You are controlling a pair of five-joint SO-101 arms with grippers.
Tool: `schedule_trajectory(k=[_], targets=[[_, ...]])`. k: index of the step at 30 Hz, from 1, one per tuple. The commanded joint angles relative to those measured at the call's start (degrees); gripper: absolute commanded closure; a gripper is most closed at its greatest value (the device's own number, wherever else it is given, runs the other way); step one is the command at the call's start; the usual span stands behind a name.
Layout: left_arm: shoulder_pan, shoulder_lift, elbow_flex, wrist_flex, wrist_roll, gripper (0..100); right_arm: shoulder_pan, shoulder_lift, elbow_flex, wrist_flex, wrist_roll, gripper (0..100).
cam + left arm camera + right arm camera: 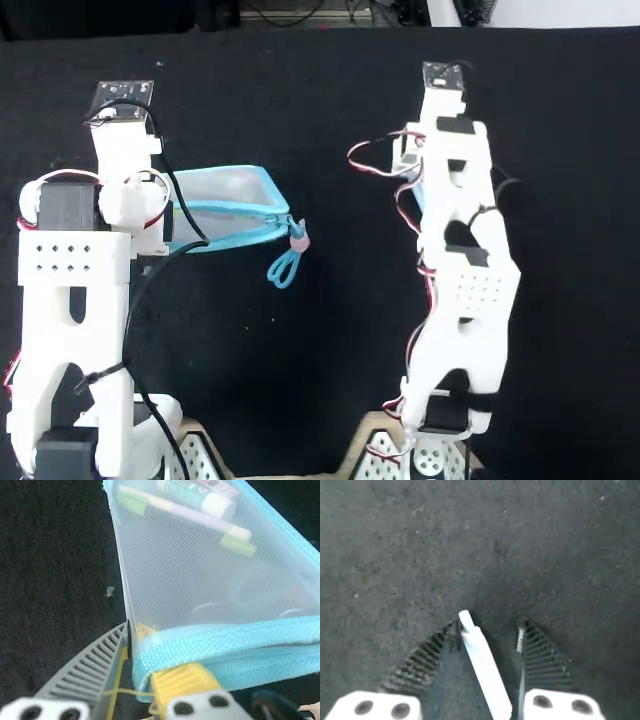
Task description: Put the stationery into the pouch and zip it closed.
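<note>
Your left gripper (134,636) is clamped on one corner of the pouch (200,595), right at the zip band. The pouch is held up off the surface (300,380) beside the left arm, w/ a glue stick (200,492) and a green-capped pen (185,512) already inside. Your right gripper (487,625) is well apart from it over bare surface. Its fingers are spread, and a pale stick (482,672) lies along one finger, not pinched at the tips as far as I can see.

Risks, imo:
- The stick looks loose. Swing the right arm across w/o closing on it first and it'll prob. slide out and roll.
- I can't tell if the pouch mouth is open. The zip pull (297,240) sits at the end far from your grip. If the zip is shut there, the stick will jam on the band and shove the pouch.
- The left gripper holds only a corner. A hard tug on the pull could twist the pouch or drag the mesh out of the grip.
- Anything sitting by the mouth could snag the zip, so push the stick deep before closing.
</note>
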Motion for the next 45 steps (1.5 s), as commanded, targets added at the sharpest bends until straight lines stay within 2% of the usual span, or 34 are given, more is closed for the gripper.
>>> schedule_trajectory(k=[1,8,10,12,14,26,32,45], targets=[[0.13,0.7,0.75,-0.18,0.62,97,-1.05,3.47,-10.15,4.48,0.09,82.5],[0.13,0.7,0.75,-0.09,0.62,97,-1.05,10.51,-22.29,13.19,0.09,83.1],[0.13,0.7,0.75,-0.09,0.62,97,-1.05,12.09,-25.98,16.44,0.09,88.9],[0.13,0.7,0.75,-0.09,0.62,97,-1.05,13.76,-29.41,18.64,0.18,98.8],[0.13,0.7,0.75,-0.09,0.62,97,-1.05,15.52,-32.31,20.48,0.18,96.6],[0.13,0.7,0.75,-0.18,0.62,97,-1.23,21.32,-49.1,34.46,-0.35,98.8],[0.13,0.7,0.75,-0.18,0.62,97,-4.31,23.69,-55.6,40.35,0.09,98.8],[0.13,0.7,0.84,-0.26,0.62,97,-5.63,24.4,-56.48,41.23,-0.09,98.8]])
